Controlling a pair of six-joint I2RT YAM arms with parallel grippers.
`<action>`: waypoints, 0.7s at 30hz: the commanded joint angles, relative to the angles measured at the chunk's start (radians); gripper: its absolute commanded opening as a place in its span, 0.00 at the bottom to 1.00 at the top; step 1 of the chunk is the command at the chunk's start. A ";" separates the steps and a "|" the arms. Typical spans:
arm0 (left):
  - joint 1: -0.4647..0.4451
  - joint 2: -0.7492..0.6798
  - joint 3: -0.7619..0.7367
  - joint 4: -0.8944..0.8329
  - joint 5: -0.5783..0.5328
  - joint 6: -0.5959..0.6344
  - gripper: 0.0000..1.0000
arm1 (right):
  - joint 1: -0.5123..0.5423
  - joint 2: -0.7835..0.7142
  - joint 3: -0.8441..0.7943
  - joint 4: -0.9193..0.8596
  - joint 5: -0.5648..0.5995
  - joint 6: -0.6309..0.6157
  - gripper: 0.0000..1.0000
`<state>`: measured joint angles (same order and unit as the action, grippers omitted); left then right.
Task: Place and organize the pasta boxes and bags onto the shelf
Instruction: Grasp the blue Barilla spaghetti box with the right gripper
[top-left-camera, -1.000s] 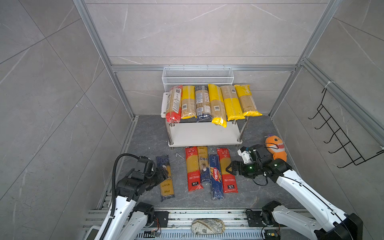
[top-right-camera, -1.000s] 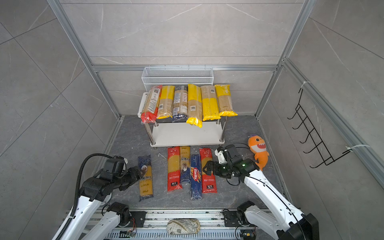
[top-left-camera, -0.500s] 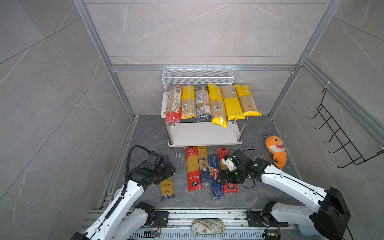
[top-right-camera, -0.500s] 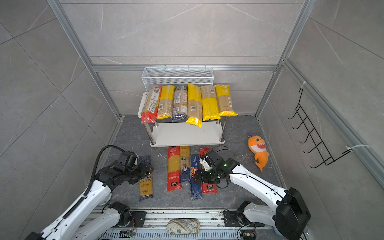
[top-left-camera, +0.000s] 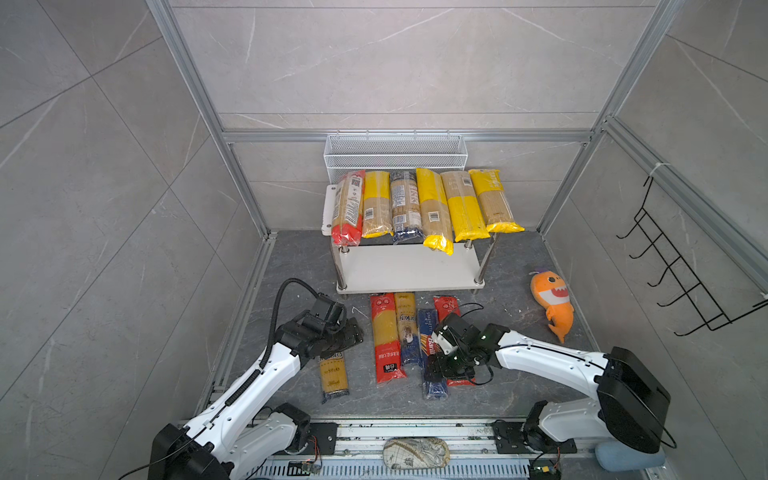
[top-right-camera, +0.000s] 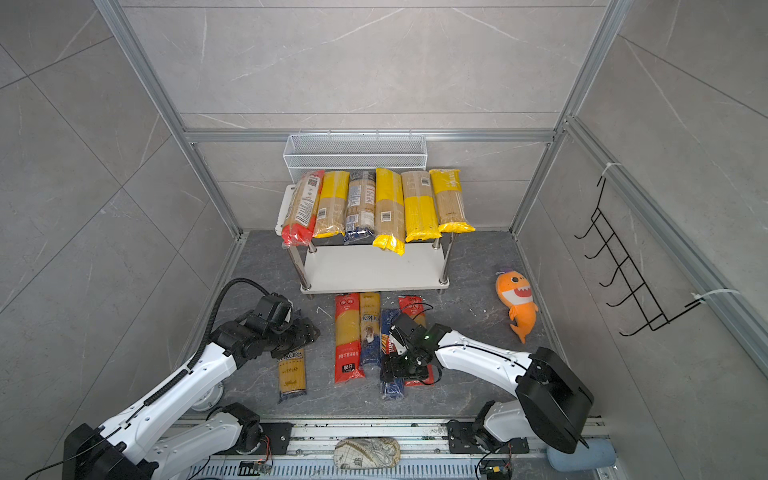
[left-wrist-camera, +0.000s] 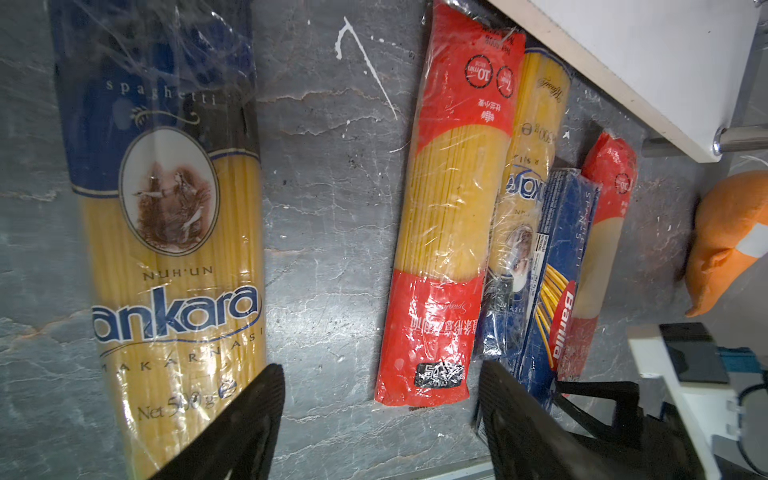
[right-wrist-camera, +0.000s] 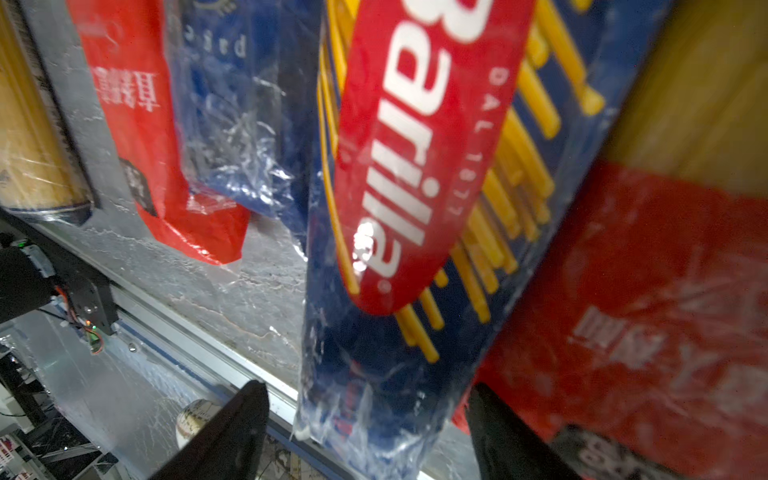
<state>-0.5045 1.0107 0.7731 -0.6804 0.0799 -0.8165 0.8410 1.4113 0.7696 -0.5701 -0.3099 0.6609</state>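
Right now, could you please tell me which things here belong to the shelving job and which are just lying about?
Job:
shelf
six pasta packs on its top board
lone Ankara bag on the floor
four floor packs beside it

Lying about:
orange plush toy
white wire basket
black hook rack
patterned pouch

Your two arms share one look: smooth white shells on the long links, black blocks at the joints. On your left arm (top-left-camera: 270, 365) a thick black ribbed hose (top-left-camera: 276, 307) loops off the white link, and a ribbed black strip (top-left-camera: 245, 384) runs along the shell. Your right arm (top-left-camera: 548, 365) carries a thin black cable (top-left-camera: 540, 347) along its top, a green light (top-left-camera: 483, 337) near the wrist and a big rounded black housing (top-left-camera: 631, 401). The left gripper (left-wrist-camera: 380, 365) and right gripper (right-wrist-camera: 368, 386) have black, tapered fingers.
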 joint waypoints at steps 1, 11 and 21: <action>-0.003 -0.025 0.031 -0.020 -0.005 0.034 0.76 | 0.010 0.055 0.015 0.016 0.025 0.014 0.79; -0.005 -0.102 0.018 -0.036 -0.002 0.038 0.80 | 0.018 0.194 0.049 0.038 0.038 0.017 0.68; -0.005 -0.142 0.019 -0.067 -0.015 0.046 0.80 | 0.018 0.079 0.030 -0.004 0.005 0.052 0.30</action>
<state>-0.5060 0.8909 0.7734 -0.7296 0.0792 -0.7959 0.8516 1.5414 0.8154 -0.5556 -0.2916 0.7116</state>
